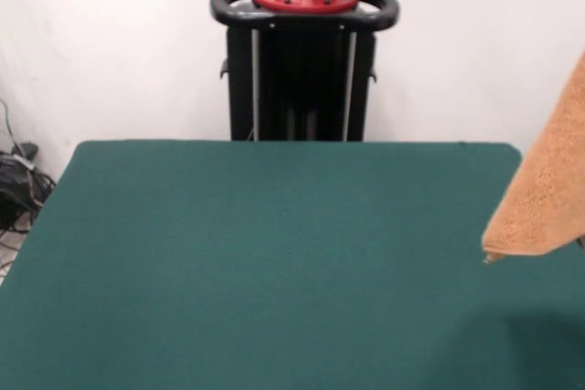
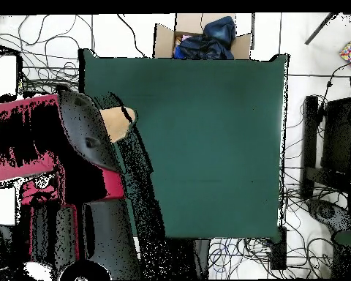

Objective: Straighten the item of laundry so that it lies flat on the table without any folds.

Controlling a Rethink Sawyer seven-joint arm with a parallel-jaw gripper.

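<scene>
Gripper is closed on the towel; arm covers it in overhead view. Towel hangs from gripper above table w/ corner low: best to drag inward slowly, let it unfurl flat.

Towel cut off at edge; end effector seemingly hidden.

A dark green bench fills the middle of the frame, its top bare across most of its width. At its left edge the red and black arm reaches in, with a small patch of orange-tan towel showing just beside the arm's black casing. The end effector itself is hidden. Beyond the bench's top edge sits an open cardboard box holding blue cloth. Cables trail over the white floor around the bench.
</scene>
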